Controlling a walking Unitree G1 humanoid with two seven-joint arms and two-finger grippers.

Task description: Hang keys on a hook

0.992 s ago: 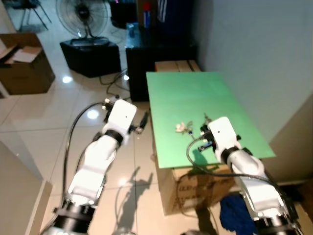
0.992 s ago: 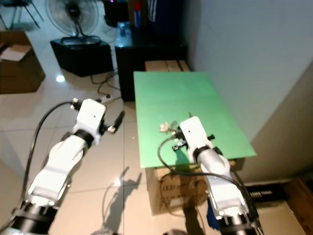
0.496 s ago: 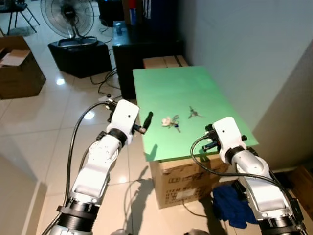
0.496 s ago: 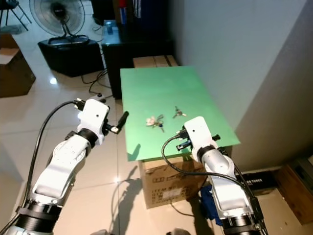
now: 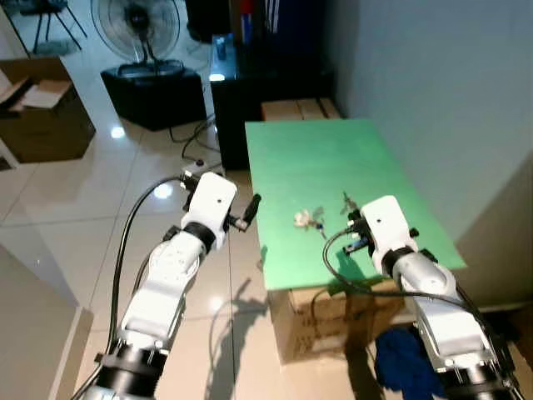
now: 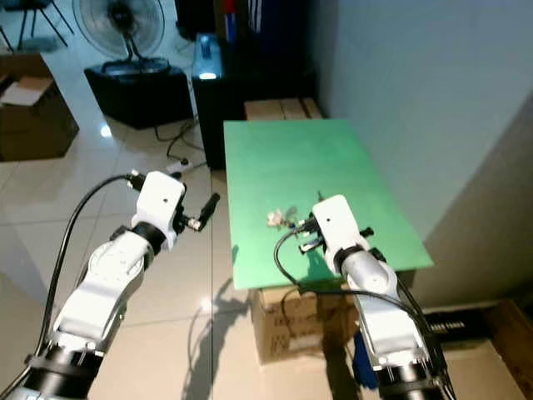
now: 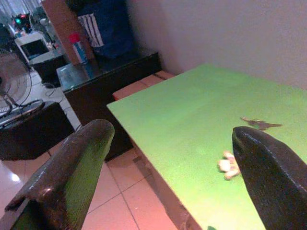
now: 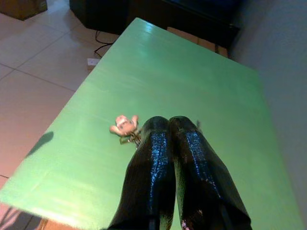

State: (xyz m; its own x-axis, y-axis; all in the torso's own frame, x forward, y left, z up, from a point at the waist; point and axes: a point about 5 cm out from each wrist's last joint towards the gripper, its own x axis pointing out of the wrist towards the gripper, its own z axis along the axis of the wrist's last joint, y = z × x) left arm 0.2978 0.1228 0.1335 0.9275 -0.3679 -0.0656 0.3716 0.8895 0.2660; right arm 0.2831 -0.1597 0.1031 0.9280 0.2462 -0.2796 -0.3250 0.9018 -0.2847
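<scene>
Right gripper [image 8: 170, 125]: fingers pressed together, nothing between them; it hangs well above the near part of the green board [image 5: 333, 158].
Left gripper [image 7: 172, 139]: fingers spread wide, empty; held out over the floor [image 5: 75, 200], just off the board's left edge.
Keys [image 8: 125, 128]: a small bunch with a pale charm, lying flat on the board just ahead of the right fingertips and a little to their left; across the board's edge from the left gripper.
Hook: a dark, pronged hook on the board, below the right gripper's tip, partly hidden behind it in the right wrist view.
Board: green sheet resting on a cardboard box [image 5: 312, 321], its right edge close to the grey wall [image 5: 433, 92].
Beyond the board: a brown box [image 5: 301, 109] butts its far end, then a black cabinet [image 5: 266, 83].
Off to the left gripper's side: a fan [image 5: 141, 25] on a black stand and an open carton [image 5: 43, 108] on the tiles.
Near the right arm: blue cloth [image 5: 404, 362] on the floor by the cardboard box.
</scene>
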